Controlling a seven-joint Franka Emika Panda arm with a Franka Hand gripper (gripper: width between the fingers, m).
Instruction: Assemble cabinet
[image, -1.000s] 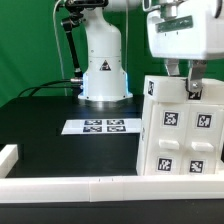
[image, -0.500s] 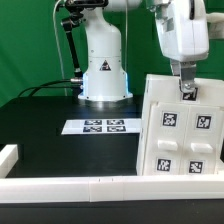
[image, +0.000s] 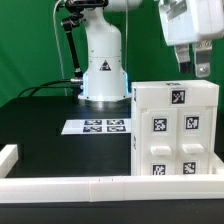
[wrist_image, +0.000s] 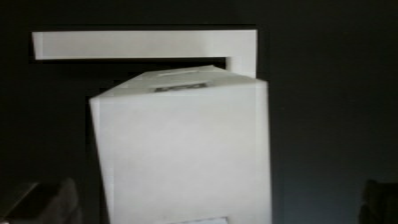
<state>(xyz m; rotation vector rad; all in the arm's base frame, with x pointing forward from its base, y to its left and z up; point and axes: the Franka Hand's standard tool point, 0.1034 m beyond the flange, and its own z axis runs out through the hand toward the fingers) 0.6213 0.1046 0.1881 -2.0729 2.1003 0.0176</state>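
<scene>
The cabinet (image: 175, 130) is a large white box with black-and-white tags on its faces. It stands upright on the black table at the exterior view's right. My gripper (image: 195, 66) hangs just above its top right corner and does not touch it. The fingers are spread apart and hold nothing. In the wrist view the cabinet (wrist_image: 178, 140) fills the middle of the picture. The dark fingertips (wrist_image: 43, 204) show at either side of it, so the gripper (wrist_image: 210, 206) is open over the box.
The marker board (image: 99, 126) lies flat on the table in front of the robot base (image: 103, 65). A white rail (image: 80, 186) runs along the near edge, with a side piece running back at the exterior view's left. A white bracket-shaped piece (wrist_image: 143, 45) shows beyond the cabinet in the wrist view.
The cabinet was leaning with the fingers on its top edge. It now stands upright with the same face showing. The gripper has let go and risen to the exterior view's right.
</scene>
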